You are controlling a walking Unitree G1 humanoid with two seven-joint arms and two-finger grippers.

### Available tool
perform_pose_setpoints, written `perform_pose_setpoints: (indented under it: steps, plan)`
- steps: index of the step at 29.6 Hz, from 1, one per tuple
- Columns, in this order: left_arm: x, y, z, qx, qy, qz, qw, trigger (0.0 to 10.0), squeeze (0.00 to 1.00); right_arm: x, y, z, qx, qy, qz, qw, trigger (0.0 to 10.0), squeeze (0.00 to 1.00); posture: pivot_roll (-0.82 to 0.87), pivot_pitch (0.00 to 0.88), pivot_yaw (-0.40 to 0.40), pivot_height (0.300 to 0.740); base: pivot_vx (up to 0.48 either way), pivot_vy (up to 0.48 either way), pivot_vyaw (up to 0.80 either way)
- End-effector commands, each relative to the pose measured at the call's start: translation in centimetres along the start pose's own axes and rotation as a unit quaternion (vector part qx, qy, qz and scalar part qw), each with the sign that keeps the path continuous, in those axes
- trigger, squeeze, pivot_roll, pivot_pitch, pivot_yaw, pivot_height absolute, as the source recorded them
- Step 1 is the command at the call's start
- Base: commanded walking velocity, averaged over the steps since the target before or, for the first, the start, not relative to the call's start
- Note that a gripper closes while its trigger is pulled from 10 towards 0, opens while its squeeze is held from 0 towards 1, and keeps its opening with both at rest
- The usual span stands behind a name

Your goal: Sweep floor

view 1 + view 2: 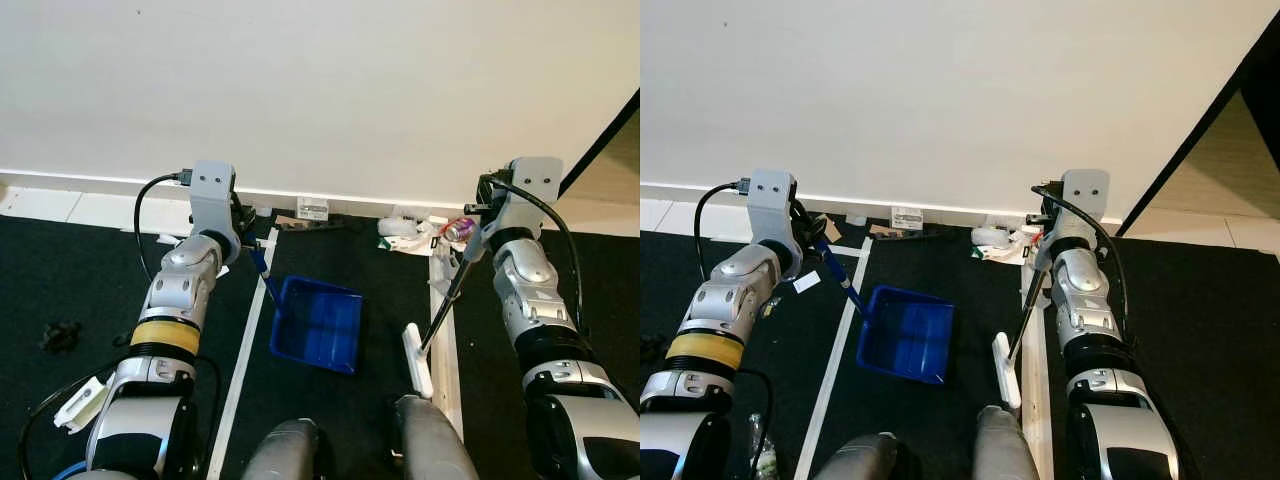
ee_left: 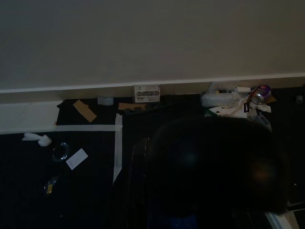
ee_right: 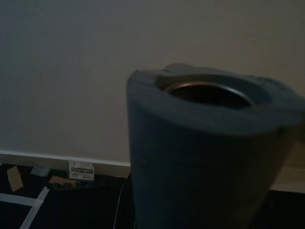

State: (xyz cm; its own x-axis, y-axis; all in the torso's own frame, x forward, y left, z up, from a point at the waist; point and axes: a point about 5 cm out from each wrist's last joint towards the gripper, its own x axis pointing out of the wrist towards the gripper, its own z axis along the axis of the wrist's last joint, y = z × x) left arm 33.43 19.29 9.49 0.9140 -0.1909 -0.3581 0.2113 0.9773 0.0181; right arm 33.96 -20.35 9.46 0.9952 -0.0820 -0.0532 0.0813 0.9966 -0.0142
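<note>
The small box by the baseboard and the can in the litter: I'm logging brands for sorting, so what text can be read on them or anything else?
Small white box against the baseboard: dark print, too blurred to read.
Purple can in the litter pile: markings too small to read.
White card on the dark floor: no readable text.
Nothing else carries legible writing.

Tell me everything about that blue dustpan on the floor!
The blue plastic dustpan is a shallow square tray with raised walls, looking empty inside. It lies flat on the black floor between two white tape lines. Its long blue handle slants up to the left gripper, which holds it.
</note>
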Motion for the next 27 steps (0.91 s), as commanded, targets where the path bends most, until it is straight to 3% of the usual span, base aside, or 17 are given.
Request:
perform_pose_setpoints:
  steps: [1, 6, 17, 27]
  plan:
    - [0.08, -0.24, 0.6, -0.001, -0.016, -0.005, 1.0, 10.0, 0.0, -0.04, -0.09, 0.34, 0.003, -0.013, -0.003, 1.0, 10.0, 0.0, -0.05, 0.051, 0.027, 0.74, 0.3, -0.337, 0.0]
    - [0.08, -0.14, 0.65, -0.003, -0.017, -0.003, 1.0, 10.0, 0.0, -0.1, -0.13, 0.26, 0.003, -0.012, -0.003, 1.0, 10.0, 0.0, -0.05, 0.053, 0.027, 0.74, 0.304, -0.295, 0.0]
    - [0.0, -0.04, 0.64, -0.004, -0.017, -0.004, 1.0, 10.0, 0.0, -0.12, -0.11, 0.23, 0.004, -0.011, -0.003, 1.0, 10.0, 0.0, -0.05, 0.055, 0.026, 0.74, 0.311, 0.0, 0.0]
    - [-0.05, -0.06, 0.61, -0.004, -0.016, -0.003, 1.0, 10.0, 0.0, -0.15, -0.15, 0.16, 0.004, -0.009, -0.004, 1.0, 10.0, 0.0, -0.05, 0.057, 0.024, 0.74, 0.082, -0.417, 0.0]
